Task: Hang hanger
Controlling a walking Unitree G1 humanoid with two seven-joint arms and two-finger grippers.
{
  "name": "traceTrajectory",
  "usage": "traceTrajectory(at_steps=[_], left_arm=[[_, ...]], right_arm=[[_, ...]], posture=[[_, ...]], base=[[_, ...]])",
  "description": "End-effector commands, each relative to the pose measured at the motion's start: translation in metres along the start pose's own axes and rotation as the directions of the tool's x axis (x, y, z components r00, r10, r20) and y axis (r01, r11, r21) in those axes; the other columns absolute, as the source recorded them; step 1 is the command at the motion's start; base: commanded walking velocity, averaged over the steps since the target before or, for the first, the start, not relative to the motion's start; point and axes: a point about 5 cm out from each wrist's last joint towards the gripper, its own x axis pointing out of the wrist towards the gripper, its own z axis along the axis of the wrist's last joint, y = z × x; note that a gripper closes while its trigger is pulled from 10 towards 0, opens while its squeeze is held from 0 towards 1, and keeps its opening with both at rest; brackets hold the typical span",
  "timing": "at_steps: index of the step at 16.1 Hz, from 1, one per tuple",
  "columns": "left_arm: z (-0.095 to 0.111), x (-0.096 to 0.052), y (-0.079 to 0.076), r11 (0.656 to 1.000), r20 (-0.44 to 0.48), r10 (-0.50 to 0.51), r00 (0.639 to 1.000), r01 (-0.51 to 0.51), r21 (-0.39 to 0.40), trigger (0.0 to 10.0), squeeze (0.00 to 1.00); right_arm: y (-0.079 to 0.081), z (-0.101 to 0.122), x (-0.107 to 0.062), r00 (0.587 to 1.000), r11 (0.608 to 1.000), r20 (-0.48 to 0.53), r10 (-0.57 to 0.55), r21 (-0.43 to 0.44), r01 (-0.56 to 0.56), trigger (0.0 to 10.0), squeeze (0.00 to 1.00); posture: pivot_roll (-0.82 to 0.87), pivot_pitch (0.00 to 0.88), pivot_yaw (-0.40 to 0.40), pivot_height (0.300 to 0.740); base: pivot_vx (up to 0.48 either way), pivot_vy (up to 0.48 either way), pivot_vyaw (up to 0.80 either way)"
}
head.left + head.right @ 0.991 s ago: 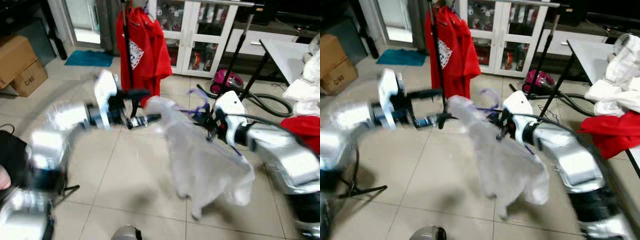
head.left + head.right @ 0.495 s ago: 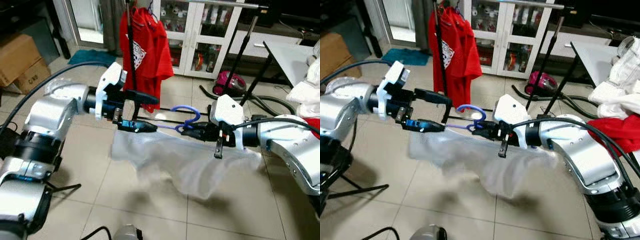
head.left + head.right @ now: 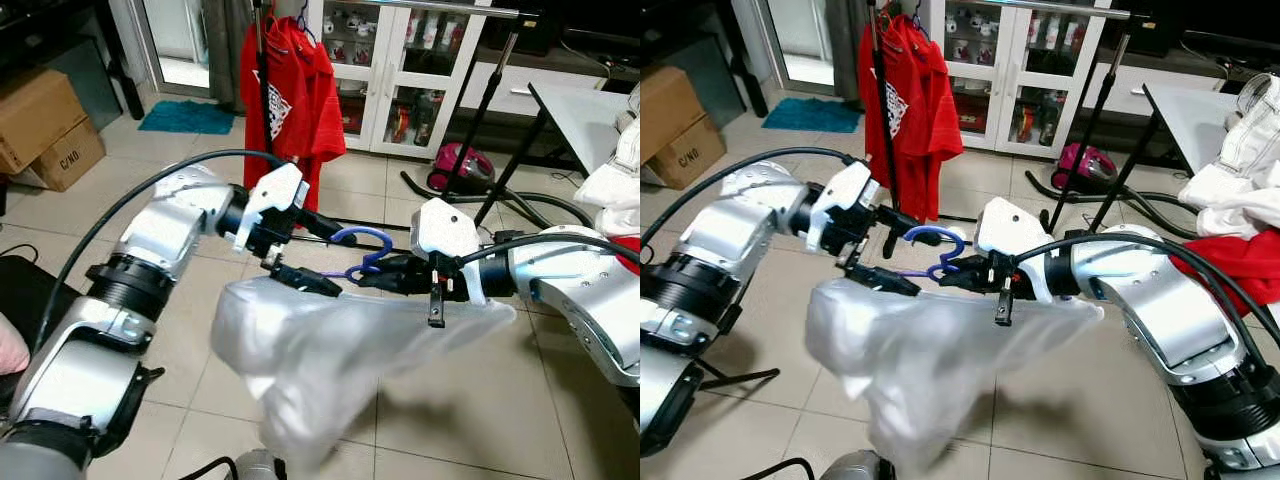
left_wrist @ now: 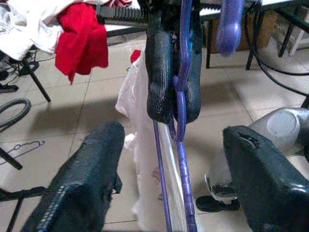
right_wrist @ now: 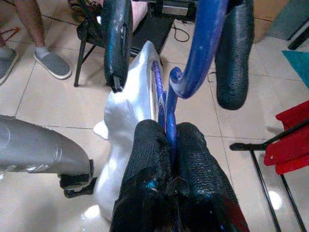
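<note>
1. The left gripper [image 3: 300, 250] is seen beside the hook, near the middle of the hanger [image 3: 352, 262]. Its two black fingers are spread apart, one above the wire and one below it, and nothing is pinched between them. In the left wrist view the same fingers [image 4: 87, 183] stand wide on each side of the purple wire.
2. The hanger is held in the air between the two arms, in front of the robot's chest and above the tiled floor [image 3: 180, 200]. It is well apart from the clothes rack [image 3: 263, 90], which stands behind with a red shirt [image 3: 290, 90] on it.
3. The right gripper [image 3: 372, 280] is closed on the hanger just below the hook. In the right wrist view its fingertips [image 5: 149, 159] are pressed together with the purple wire between them.
4. For the step in hand, it is judged that the hanger should be taken over by the left gripper from the right one, with the hook kept upward and turned toward the rail. The open left fingers should be moved in and closed on the hanger first, with care that the cloth is not caught.
5. The hanger is thin, purple-blue, with a rounded hook. A pale, half-transparent white garment [image 3: 310, 360] is draped over it and hangs down loosely, a little blurred. It looks light and floppy, so it is judged that it can swing or slip off when the hanger is tilted.
</note>
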Motion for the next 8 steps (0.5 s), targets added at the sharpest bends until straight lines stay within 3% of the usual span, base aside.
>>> traceTrajectory(at_steps=[1,4,8], left_arm=[[0.005,0.000,0.003,0.999,-0.030,-0.015,0.999,0.016,0.029,0.0,0.00],[-0.001,0.004,0.006,1.000,-0.094,-0.019,0.995,0.021,0.020,0.0,0.00],[-0.005,0.010,0.009,1.000,-0.097,-0.006,0.995,0.007,0.012,0.0,0.00]], right_arm=[[-0.001,0.010,-0.003,1.000,0.999,-0.004,-0.002,-0.043,0.002,10.0,0.00],[-0.002,0.009,-0.002,1.000,0.999,-0.026,-0.008,-0.034,0.007,10.0,0.00],[-0.003,0.014,0.000,1.000,0.999,-0.025,-0.005,-0.034,0.005,10.0,0.00]], posture=[[0.05,0.000,0.022,0.740],[0.05,0.000,0.020,0.740],[0.05,0.000,0.013,0.740]], base=[[0.000,0.000,0.00],[0.000,0.000,0.00],[0.000,0.000,0.00]])
